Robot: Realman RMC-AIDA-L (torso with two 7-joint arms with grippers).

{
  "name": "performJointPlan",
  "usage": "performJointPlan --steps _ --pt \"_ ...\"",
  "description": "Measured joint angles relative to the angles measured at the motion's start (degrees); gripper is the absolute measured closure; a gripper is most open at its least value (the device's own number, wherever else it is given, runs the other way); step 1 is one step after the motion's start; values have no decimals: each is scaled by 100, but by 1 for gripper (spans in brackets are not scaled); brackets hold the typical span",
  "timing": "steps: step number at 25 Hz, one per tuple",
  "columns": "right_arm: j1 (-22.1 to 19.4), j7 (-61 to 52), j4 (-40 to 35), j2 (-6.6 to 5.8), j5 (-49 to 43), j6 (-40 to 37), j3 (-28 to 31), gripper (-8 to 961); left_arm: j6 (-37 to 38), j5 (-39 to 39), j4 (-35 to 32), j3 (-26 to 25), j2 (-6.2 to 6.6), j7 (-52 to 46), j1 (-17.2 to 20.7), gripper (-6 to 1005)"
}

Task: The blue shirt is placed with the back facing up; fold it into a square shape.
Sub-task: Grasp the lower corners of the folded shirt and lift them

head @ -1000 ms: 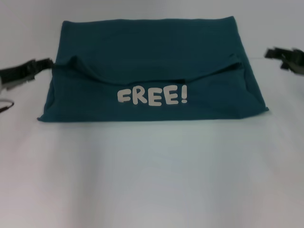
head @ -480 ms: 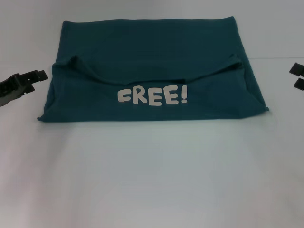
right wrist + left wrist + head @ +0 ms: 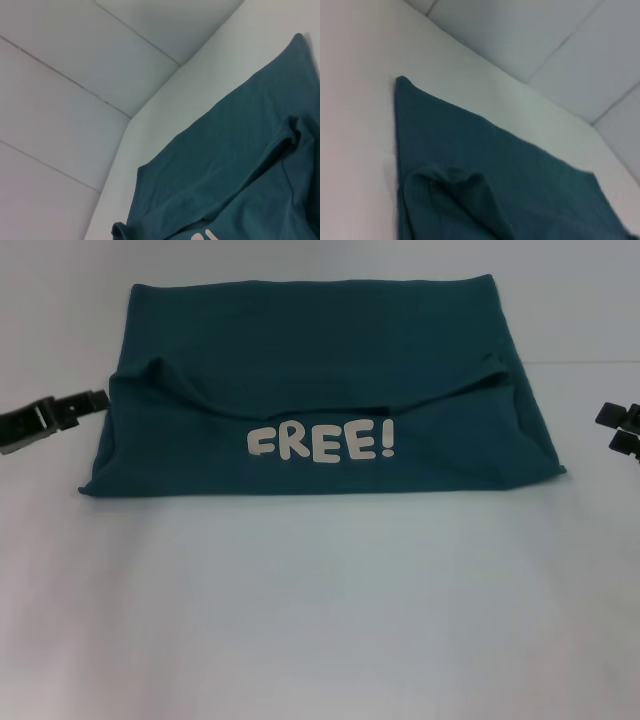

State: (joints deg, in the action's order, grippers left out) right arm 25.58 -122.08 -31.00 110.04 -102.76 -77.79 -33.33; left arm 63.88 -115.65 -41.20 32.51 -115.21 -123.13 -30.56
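Observation:
The blue shirt [image 3: 320,360] lies on the white table, folded into a wide rectangle. Its near part is turned up over the rest and shows the white "FREE!" lettering [image 3: 320,443]. My left gripper [image 3: 98,398] is raised beside the shirt's left edge, just apart from the cloth and holding nothing. My right gripper [image 3: 612,428] is open and empty, off the shirt's right edge at the border of the head view. The shirt also shows in the left wrist view [image 3: 495,170] and in the right wrist view [image 3: 225,160]. Neither wrist view shows fingers.
The white table [image 3: 320,620] stretches wide in front of the shirt. A pale panelled wall [image 3: 545,40] stands behind the table's far edge.
My left gripper has shifted a little beside the shirt's left edge. My right gripper has moved outward and toward the near side. The shirt has not moved.

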Motion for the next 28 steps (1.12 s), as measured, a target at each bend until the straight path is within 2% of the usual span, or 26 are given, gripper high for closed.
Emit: performJointPlan --steps 5,8,13,17,20,28 --pt "-9 124 -7 -2 2 -21 54 194 -269 -20 104 38 -99 489 30 317" --pt "-25 129 -10 -3 19 -25 60 194 -505 -20 288 2 -153 247 50 317" --pt "-34 132 -11 -8 22 -29 64 195 -604 5 427 18 -156 41 48 318" --pt "-39 138 -12 -15 25 -24 64 195 -842 -117 538 183 -168 457 -18 321" --pt "-43 141 -12 -15 28 -21 64 195 -1199 -152 591 415 -241 948 -39 326" --pt "-48 129 -12 -10 38 -31 64 195 -1766 -183 731 795 -292 1134 -76 346"
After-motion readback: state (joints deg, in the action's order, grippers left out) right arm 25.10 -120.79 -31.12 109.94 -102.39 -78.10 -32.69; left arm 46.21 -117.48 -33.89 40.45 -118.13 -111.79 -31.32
